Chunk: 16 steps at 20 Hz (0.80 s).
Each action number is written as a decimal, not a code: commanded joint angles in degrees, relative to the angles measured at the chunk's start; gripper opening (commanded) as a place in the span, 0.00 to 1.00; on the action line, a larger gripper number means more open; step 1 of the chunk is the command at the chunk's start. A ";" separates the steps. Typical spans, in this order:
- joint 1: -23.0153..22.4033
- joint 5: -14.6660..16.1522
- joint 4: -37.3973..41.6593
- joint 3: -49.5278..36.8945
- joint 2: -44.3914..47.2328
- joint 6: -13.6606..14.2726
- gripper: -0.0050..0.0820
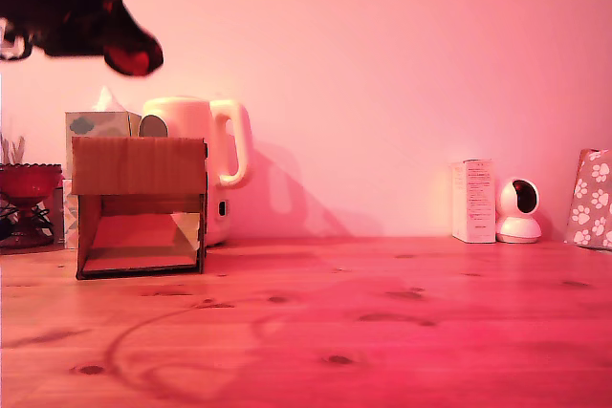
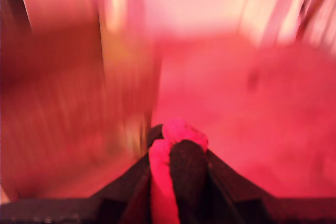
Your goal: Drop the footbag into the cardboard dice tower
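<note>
At the exterior view's far left your gripper (image 1: 122, 53) hangs high in the air with its fingers closed tight around the footbag (image 1: 132, 59), red and black panels bulging between them in the blurred wrist view (image 2: 176, 166). Below it, you have a dark red bowl (image 1: 27, 182), then the cardboard dice tower (image 1: 140, 205) standing on the wooden table (image 1: 382, 322), with a tissue box (image 1: 96, 124) and a kettle (image 1: 206, 155) behind it. Further right you see a white carton (image 1: 473, 201) and a small camera (image 1: 519, 211).
</note>
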 commanded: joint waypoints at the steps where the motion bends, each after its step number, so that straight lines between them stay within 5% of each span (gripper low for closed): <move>1: -0.20 -1.42 1.62 2.23 0.81 2.51 0.27; 7: 0.96 -5.29 2.54 8.92 4.94 8.09 0.27; 16: 1.49 -5.25 1.62 21.16 20.59 8.26 0.27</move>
